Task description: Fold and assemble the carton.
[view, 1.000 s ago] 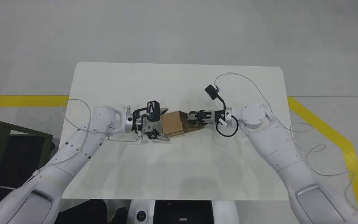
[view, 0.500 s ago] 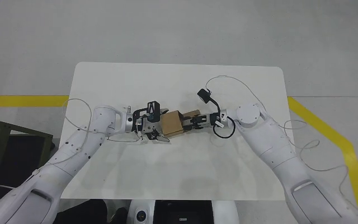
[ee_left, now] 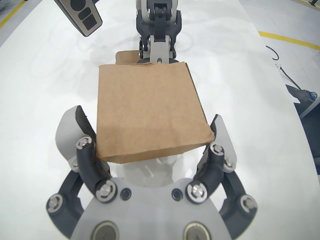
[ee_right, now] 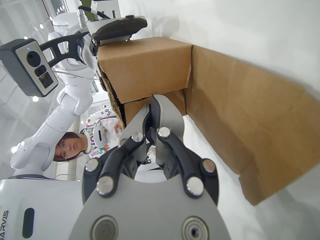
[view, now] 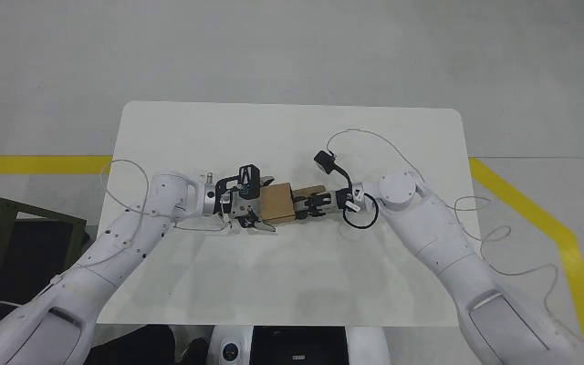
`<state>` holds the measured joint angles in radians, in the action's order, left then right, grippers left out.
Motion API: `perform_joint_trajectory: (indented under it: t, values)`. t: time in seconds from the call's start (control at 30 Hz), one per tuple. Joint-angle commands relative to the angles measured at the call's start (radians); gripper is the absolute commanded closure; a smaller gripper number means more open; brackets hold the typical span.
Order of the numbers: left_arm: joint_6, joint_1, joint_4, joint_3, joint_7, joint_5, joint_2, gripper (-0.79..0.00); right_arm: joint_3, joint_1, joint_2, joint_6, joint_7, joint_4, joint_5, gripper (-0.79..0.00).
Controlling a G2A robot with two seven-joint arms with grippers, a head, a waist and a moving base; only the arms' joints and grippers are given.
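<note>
A small brown carton [view: 278,203] is held up over the middle of the white table [view: 182,128]. My left gripper [ee_left: 150,126] is open around the carton [ee_left: 147,108], with a finger on each side of its near end; one of its fingers [ee_right: 117,29] lies flat against the carton's wall [ee_right: 145,68]. My right gripper [ee_right: 153,108] is shut, its tip pressed against the opposite open end of the carton, just under an inner flap. A large open flap [ee_right: 250,131] stands out beside it. The right gripper [ee_left: 157,58] shows behind the carton's far edge.
The right arm's thin cable [view: 374,130] loops over the back of the table. Bare tabletop lies under the carton. A dark cart [view: 27,246] stands off the table's left edge, and a yellow floor line [view: 520,196] passes on the right.
The right gripper has moved left, closer into the carton's open end, and its wrist has turned. The carton's right flap has swung toward the table's back. The left arm has held still.
</note>
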<state>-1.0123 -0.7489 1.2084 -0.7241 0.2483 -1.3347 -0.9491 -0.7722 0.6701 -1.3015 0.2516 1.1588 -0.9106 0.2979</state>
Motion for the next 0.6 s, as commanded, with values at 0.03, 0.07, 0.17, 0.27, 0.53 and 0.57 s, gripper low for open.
perform_joint_trajectory:
  t: [0.03,0.07,0.17,0.27,0.53,0.57]
  values:
    - [0.0,0.003,-0.001,0.005,0.007,0.0,0.003,-0.785,0.008,-0.006,-0.007,0.005,0.002,0.011,0.006,0.0]
    - [0.0,0.004,0.0,0.007,0.009,-0.001,0.004,-0.785,0.01,-0.008,-0.01,0.009,0.004,0.015,0.008,0.0]
    - [0.0,0.007,-0.001,0.012,0.015,0.0,0.007,-0.785,0.017,-0.012,-0.018,0.018,0.01,0.028,0.018,0.0]
    - [0.0,0.011,-0.002,0.017,0.019,0.002,0.01,-0.785,0.024,-0.015,-0.025,0.025,0.011,0.04,0.022,0.0]
    - [0.0,0.018,-0.003,0.036,0.028,0.008,0.015,-0.785,0.01,-0.021,-0.023,0.04,0.016,0.051,0.005,0.0]
    - [0.0,0.018,-0.003,0.039,0.028,0.008,0.015,-0.785,0.003,-0.021,-0.02,0.036,0.017,0.045,-0.003,0.0]
